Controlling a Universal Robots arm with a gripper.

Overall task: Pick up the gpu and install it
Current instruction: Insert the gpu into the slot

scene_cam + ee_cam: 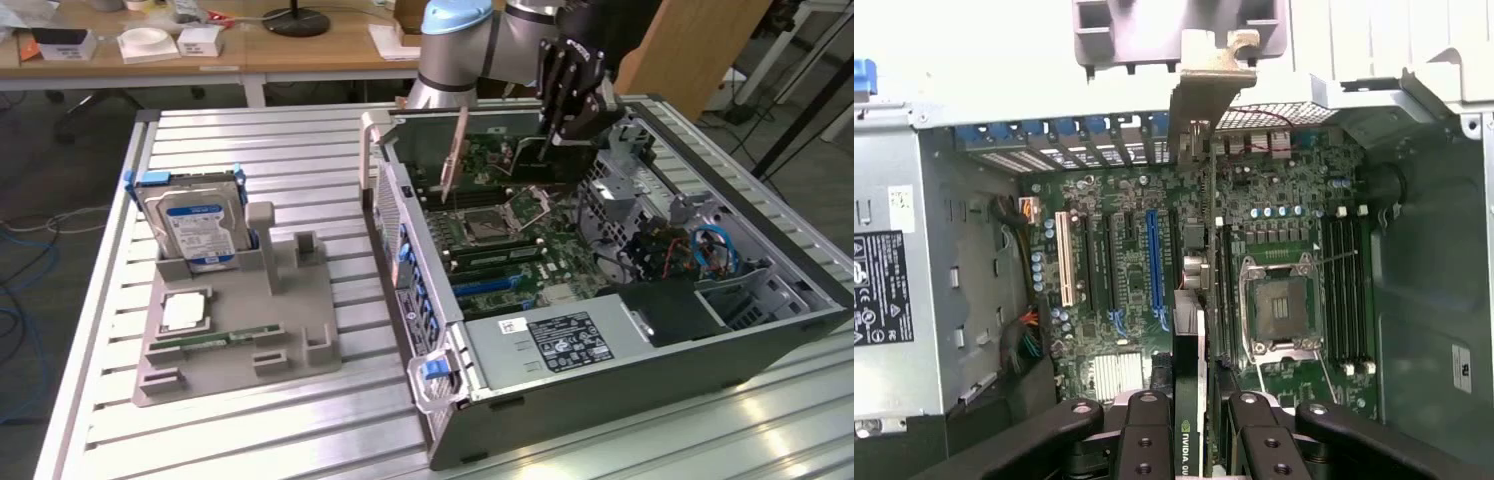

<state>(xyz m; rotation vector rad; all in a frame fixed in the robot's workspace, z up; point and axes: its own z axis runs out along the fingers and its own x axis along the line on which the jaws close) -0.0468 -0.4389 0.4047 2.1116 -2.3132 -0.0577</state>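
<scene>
The gpu hangs edge-on over the motherboard of the open computer case. Its silver end bracket points toward the case's rear slot openings. My gripper is opening at the card's near end, with a black finger on each side of it. From the exterior view, the gripper reaches down into the far end of the case. There the gpu stands upright above the board, close to the rear wall. A long blue slot lies just beside the card's line.
A grey fixture tray on the slatted table holds a hard drive, a processor chip and a memory stick. Inside the case are the processor socket, the power supply and cables.
</scene>
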